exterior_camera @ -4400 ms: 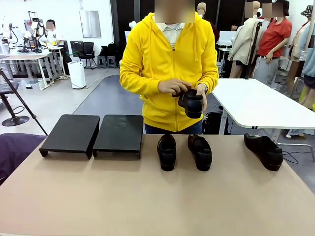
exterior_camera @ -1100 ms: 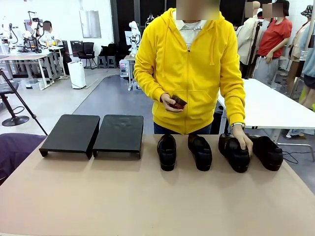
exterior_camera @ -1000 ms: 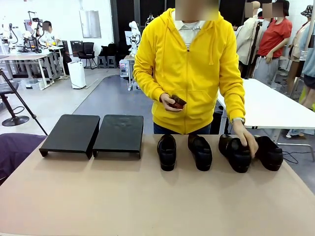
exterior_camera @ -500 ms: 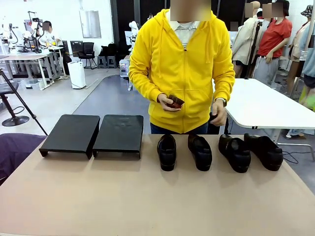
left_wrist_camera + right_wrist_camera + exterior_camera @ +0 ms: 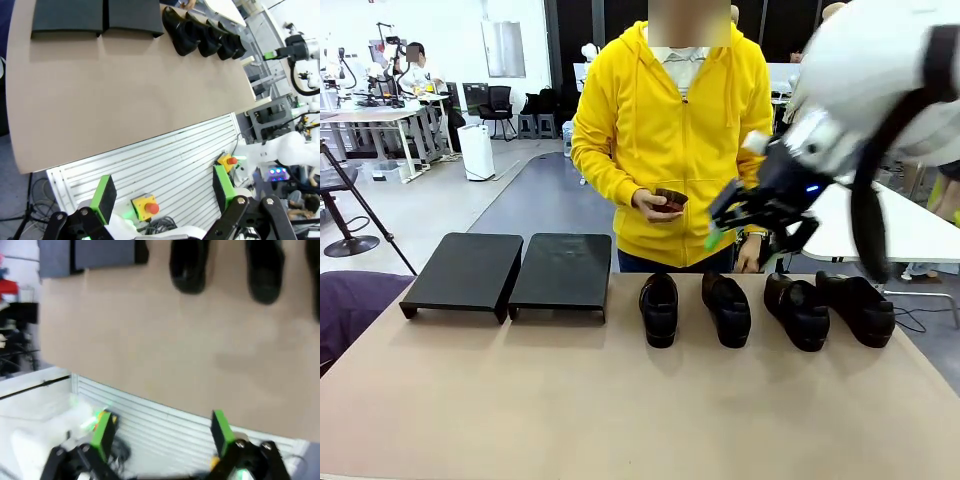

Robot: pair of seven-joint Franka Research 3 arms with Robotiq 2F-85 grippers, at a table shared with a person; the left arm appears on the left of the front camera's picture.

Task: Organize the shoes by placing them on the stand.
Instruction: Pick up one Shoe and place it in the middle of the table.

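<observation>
Slightly glossy black leather shoes (image 5: 658,308), matt black stand (image 5: 560,272), smooth matt tan tabletop (image 5: 620,410)

The near half of the table (image 5: 620,410) is lying bare across the lower frame, giving wide passage. Along the far edge the stand (image 5: 510,272) is taking up the left, and four shoes (image 5: 727,308) are lining up from centre to right with slim gaps between them. The right gripper (image 5: 740,245), jaws apart, is hanging above the shoes at upper right. The person's hand (image 5: 748,260) is dangling just behind the shoes.
</observation>
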